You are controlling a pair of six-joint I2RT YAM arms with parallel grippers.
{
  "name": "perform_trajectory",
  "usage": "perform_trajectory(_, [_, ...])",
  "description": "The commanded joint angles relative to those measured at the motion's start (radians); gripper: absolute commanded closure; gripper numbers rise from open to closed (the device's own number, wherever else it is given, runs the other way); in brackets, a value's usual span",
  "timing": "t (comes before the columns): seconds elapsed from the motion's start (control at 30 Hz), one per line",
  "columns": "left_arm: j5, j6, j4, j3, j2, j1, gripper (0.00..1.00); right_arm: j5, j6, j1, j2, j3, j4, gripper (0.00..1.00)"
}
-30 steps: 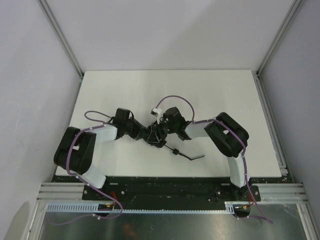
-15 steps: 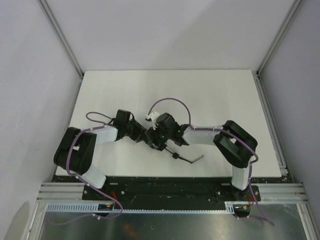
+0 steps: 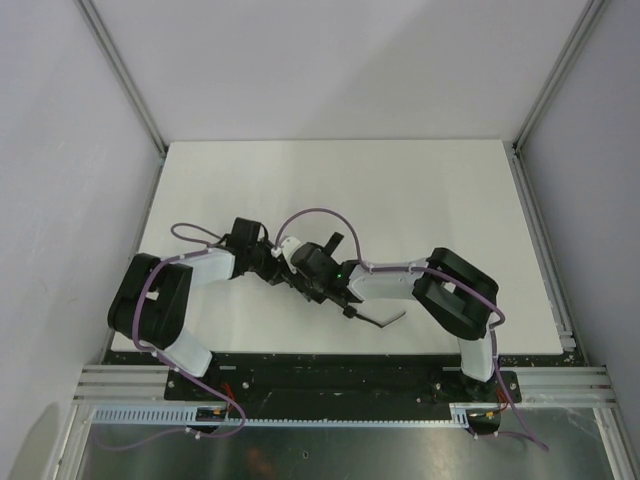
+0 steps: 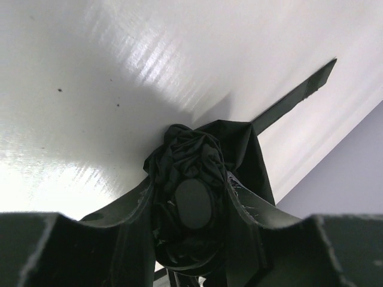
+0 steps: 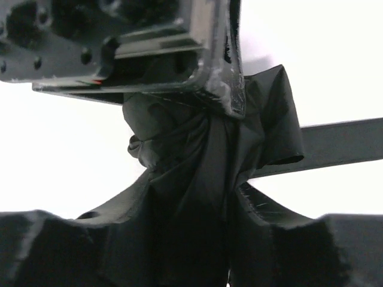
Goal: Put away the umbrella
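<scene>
Table (image 3: 420,190): white; both arms meet at lower centre of the overhead view.
Umbrella (image 4: 192,156): bunched black canopy, pinched between both grippers there.
Left gripper (image 4: 190,200): jaws closed on the canopy's end.
Right gripper (image 5: 194,203): jaws closed around the fabric; I'd squeeze evenly and move slowly.
Strap (image 3: 388,317): trails lower right; likely to snag.

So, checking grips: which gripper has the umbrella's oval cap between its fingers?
The left gripper flanks the oval cap of the umbrella; the right gripper holds only fabric.
</scene>
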Motion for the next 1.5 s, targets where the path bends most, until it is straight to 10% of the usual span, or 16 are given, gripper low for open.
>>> perform_trajectory(0.0, [-0.16,0.051,-0.257,-0.056,0.045,-0.003,1.0,0.047,0.02,-0.021,0.092,0.025,-0.068,0.74])
perform_trajectory(0.1, [-0.157,0.062,-0.257,-0.047,0.025,-0.005,1.0,-0.054,0.065,-0.044,0.123,0.009,-0.078,0.95])
perform_trajectory(0.27, [-0.15,0.12,-0.257,-0.005,-0.008,-0.005,1.0,-0.292,0.169,-0.088,0.161,-0.041,-0.042,1.0])
perform_trajectory(0.47, [-0.185,0.23,-0.234,0.055,-0.099,0.013,0.27,-0.518,0.291,-0.151,0.223,-0.099,0.053,1.0])
perform_trajectory(0.67, [-0.11,0.287,-0.16,0.015,-0.197,0.071,0.01,-0.666,0.389,-0.213,0.247,-0.104,0.097,1.0])
perform_trajectory(1.1, [0.022,0.231,-0.009,-0.063,-0.03,0.039,0.07,-0.894,0.546,-0.293,0.333,-0.105,0.27,1.0])
perform_trajectory(1.47, [-0.064,0.227,-0.001,-0.132,0.068,0.023,0.65,-0.979,0.637,-0.323,0.34,-0.105,0.342,1.0])
